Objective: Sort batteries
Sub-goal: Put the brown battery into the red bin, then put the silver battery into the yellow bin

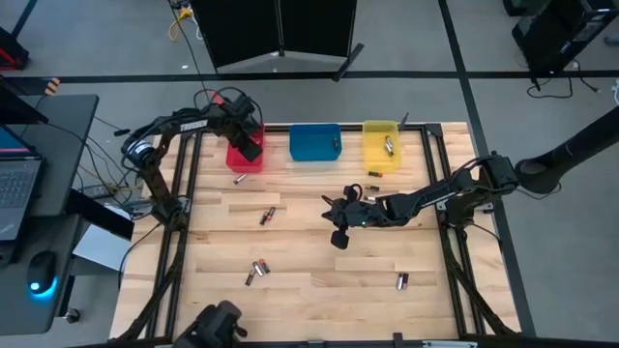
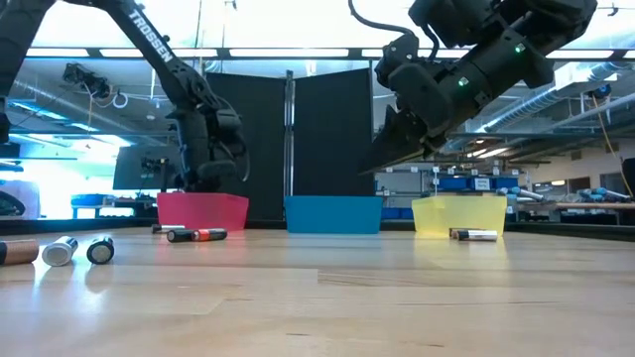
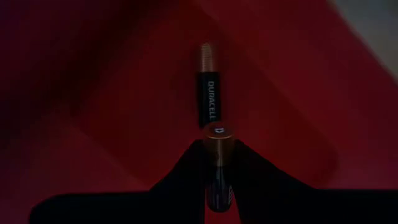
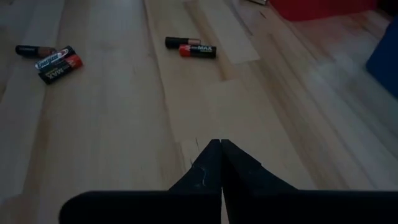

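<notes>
Over the red bin (image 1: 244, 159), the left gripper (image 3: 216, 180) pinches one battery (image 3: 217, 163) mid-barrel; loose batteries (image 4: 189, 47) dot the surface (image 1: 319, 261). Right gripper (image 4: 221, 163) hovers, jaws closed, empty. Small, rigid, smooth cells likely roll.

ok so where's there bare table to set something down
Widest bare patch: right half of the table, between the right gripper and the pair of batteries near the front. Also the strip below the blue bin. Crowded: the bin row and the scattered batteries front left.
</notes>
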